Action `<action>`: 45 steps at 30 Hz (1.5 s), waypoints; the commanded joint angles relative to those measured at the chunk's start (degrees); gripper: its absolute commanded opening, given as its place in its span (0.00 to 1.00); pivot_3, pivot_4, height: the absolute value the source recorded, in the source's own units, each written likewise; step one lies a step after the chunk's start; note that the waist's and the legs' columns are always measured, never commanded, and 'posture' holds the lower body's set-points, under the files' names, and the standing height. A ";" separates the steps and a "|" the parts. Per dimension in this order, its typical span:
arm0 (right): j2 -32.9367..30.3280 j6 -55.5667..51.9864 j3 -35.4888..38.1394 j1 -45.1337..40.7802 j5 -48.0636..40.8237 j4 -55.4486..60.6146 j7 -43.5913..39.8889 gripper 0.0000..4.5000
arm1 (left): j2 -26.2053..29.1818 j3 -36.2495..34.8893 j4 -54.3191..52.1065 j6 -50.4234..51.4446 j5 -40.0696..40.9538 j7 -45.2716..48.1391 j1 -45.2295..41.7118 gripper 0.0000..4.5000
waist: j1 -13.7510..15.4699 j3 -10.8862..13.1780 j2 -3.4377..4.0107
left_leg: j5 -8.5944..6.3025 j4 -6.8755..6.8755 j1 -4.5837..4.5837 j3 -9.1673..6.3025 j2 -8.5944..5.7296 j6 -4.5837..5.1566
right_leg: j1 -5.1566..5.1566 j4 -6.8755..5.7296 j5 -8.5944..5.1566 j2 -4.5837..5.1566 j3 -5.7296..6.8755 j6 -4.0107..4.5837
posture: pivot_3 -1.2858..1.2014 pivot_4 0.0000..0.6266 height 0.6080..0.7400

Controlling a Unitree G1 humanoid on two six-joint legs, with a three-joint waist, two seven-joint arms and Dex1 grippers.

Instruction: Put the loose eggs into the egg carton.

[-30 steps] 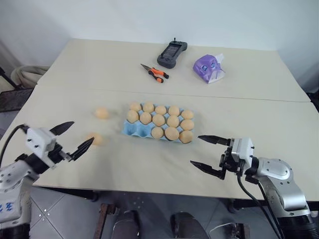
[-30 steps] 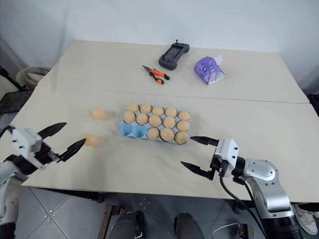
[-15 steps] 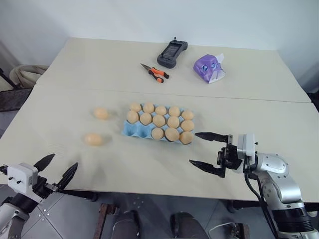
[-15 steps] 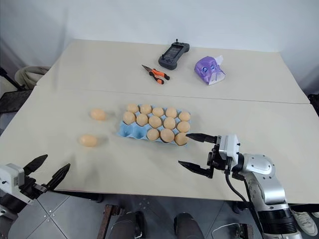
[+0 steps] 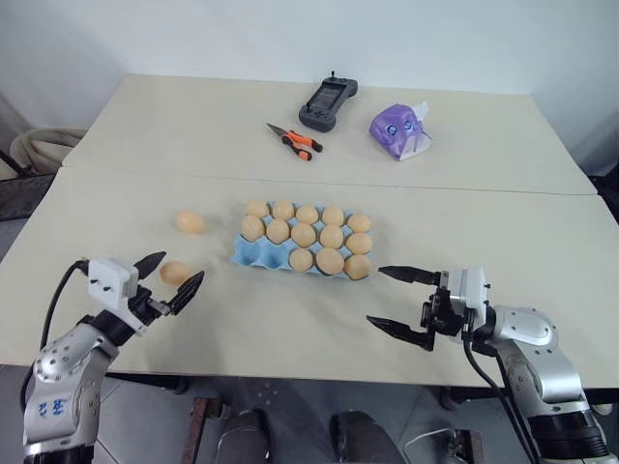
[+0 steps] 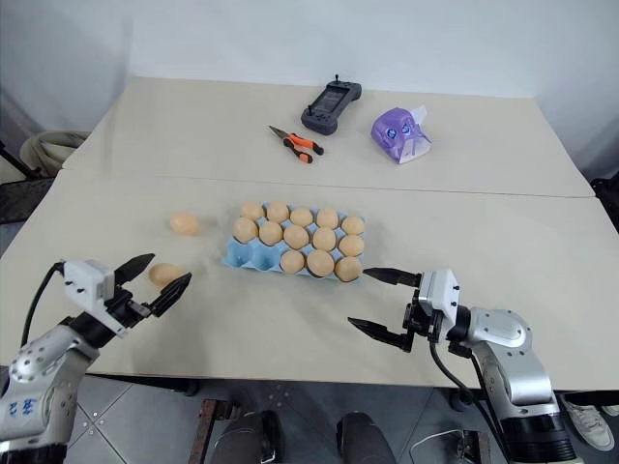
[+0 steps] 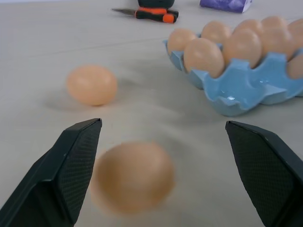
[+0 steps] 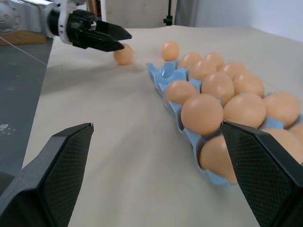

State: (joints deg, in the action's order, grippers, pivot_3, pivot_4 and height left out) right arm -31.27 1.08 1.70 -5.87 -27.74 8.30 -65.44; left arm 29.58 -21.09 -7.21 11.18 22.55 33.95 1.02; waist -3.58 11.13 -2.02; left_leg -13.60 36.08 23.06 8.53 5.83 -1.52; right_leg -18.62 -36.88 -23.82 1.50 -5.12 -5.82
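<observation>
The blue carton (image 5: 303, 239) sits in the middle of the near table (image 5: 290, 329), and most of its cups have eggs in them. Two loose eggs lie on the table to its left. The far egg (image 5: 191, 222) is well apart from the carton. The near egg (image 5: 175, 273) is just in front of the left gripper (image 5: 167, 279), whose fingers are wide apart and hold nothing. The left wrist view shows this best: the near egg (image 7: 132, 176) lies between the two black fingers (image 7: 71, 165), closer to one of them, and I cannot tell if it touches it. The far egg (image 7: 92, 84) lies farther on, and the empty corner cups at the carton's end (image 7: 236, 90) show up close. The right gripper (image 5: 398, 303) is by the right front corner of the carton, fingers wide apart and empty, pointing left. Its wrist view looks along the rows of eggs (image 8: 202, 113) and catches the left gripper (image 8: 102, 38) across the table next to the near egg (image 8: 124, 54). The head views add the far table, with a black remote (image 5: 327, 101), orange pliers (image 5: 293, 141) and a purple tissue pack (image 5: 399, 130)
</observation>
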 commanded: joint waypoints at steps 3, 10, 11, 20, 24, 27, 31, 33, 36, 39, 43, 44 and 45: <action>0.22 -0.28 -0.21 0.72 -0.35 3.59 1.61 1.00 | 1.14 2.88 5.96 -1.12 -3.85 -0.46 -3.30 0.99 | 0.18 0.00 0.00 | 0.01 0.03 0.00 -0.03 0.00 -0.02 | 0.00 -0.03 -0.01 0.00 0.02 0.01 | 0.52 0.24 1.00; -0.20 -0.07 0.60 1.27 -0.12 3.98 3.96 1.00 | 0.85 2.55 7.40 -2.18 -3.70 -0.08 -4.47 0.64 | 0.30 0.00 0.00 | 0.02 0.08 0.00 -0.03 0.05 0.01 | 0.01 -0.12 0.00 0.06 0.03 -0.01 | 0.52 0.24 1.00; -0.27 -0.03 0.57 1.35 -0.09 3.98 4.08 1.00 | 0.79 2.55 7.16 -2.72 -3.41 0.37 -4.93 0.57 | 0.34 0.00 0.00 | 0.02 0.07 0.00 -0.03 0.05 0.00 | 0.01 -0.13 0.00 0.06 0.04 -0.01 | 0.52 0.24 1.00; -1.90 0.20 2.46 3.16 0.71 3.29 5.23 1.00 | 1.33 12.35 3.26 -1.84 -1.77 11.66 -13.72 0.47 | 0.86 0.00 0.00 | 0.06 0.07 0.02 -0.04 -0.07 0.04 | 0.03 -0.13 0.00 -0.03 0.08 -0.03 | 0.52 0.24 1.00; -1.91 0.19 3.08 3.75 1.02 3.75 6.33 1.00 | -1.25 18.40 7.40 -2.26 -3.59 14.31 -20.13 0.47 | 0.94 0.00 0.00 | 0.10 0.12 0.01 -0.01 -0.16 0.11 | 0.06 -0.13 0.05 -0.05 0.05 -0.12 | 0.52 0.24 1.00; -1.86 0.16 3.16 4.31 1.15 4.54 7.24 1.00 | -3.41 21.26 11.20 -2.93 -5.06 14.56 -24.53 0.47 | 0.76 -0.01 0.02 | 0.11 0.12 0.01 0.00 -0.22 0.12 | 0.04 -0.15 0.05 -0.10 0.03 -0.13 | 0.52 0.24 1.00; -1.58 0.07 3.62 5.63 1.25 6.30 9.14 1.00 | -4.64 22.04 15.82 -4.45 -6.71 13.97 -27.72 0.47 | 0.43 -0.01 0.02 | 0.15 0.16 0.02 0.00 -0.12 0.06 | -0.02 -0.19 0.05 -0.16 -0.02 -0.13 | 0.52 0.24 1.00; -1.57 -0.02 3.79 6.62 1.14 7.57 9.89 1.00 | -4.82 21.41 16.82 -5.80 -6.93 13.59 -27.79 0.47 | 0.40 -0.01 0.03 | 0.17 0.17 0.02 0.00 -0.07 0.03 | -0.03 -0.21 0.05 -0.14 -0.04 -0.12 | 0.52 0.24 1.00; -1.48 -0.10 3.84 7.53 1.10 8.65 10.65 1.00 | -4.65 20.80 16.31 -5.77 -6.52 13.61 -26.99 0.59 | 0.47 0.00 0.03 | 0.17 0.17 0.04 0.00 -0.07 0.02 | -0.03 -0.20 0.04 -0.13 -0.02 -0.11 | 0.52 0.24 1.00; -1.29 0.01 3.59 7.98 1.19 8.97 11.13 1.00 | -3.87 19.69 14.20 -6.80 -6.36 13.29 -25.31 0.78 | 0.47 -0.01 0.03 | 0.18 0.20 0.03 0.00 -0.06 0.05 | -0.02 -0.23 0.03 -0.10 -0.02 -0.13 | 0.52 0.24 1.00; -1.50 0.05 3.47 7.26 0.98 8.09 10.73 1.00 | -1.06 14.49 9.99 -6.50 -3.42 13.65 -21.57 0.92 | 0.38 0.00 0.03 | 0.20 0.22 0.03 -0.01 -0.05 0.09 | -0.01 -0.31 0.03 -0.08 -0.01 -0.14 | 0.52 0.24 1.00; -1.58 0.05 3.43 6.99 0.93 7.75 10.51 1.00 | -0.03 12.80 8.70 -6.30 -2.35 14.08 -19.98 0.92 | 0.31 0.00 0.03 | 0.20 0.21 0.02 -0.01 -0.02 0.09 | -0.02 -0.33 0.03 -0.05 -0.01 -0.14 | 0.52 0.24 1.00; -1.65 0.08 3.46 6.85 0.87 7.50 10.31 1.00 | 0.58 11.88 7.79 -6.10 -1.65 14.30 -18.92 0.92 | 0.26 -0.01 0.03 | 0.20 0.21 0.02 -0.01 -0.02 0.07 | -0.03 -0.36 0.03 -0.05 -0.03 -0.14 | 0.52 0.24 1.00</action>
State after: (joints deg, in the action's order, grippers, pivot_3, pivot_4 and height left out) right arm -32.69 0.77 4.31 1.36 -25.96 15.15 -54.71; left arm 29.16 -6.27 3.91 5.49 18.46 47.83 -18.66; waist -3.31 11.13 -1.99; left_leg -13.40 36.26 23.05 8.52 5.82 -1.46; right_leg -18.64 -37.25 -23.79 1.47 -5.14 -5.95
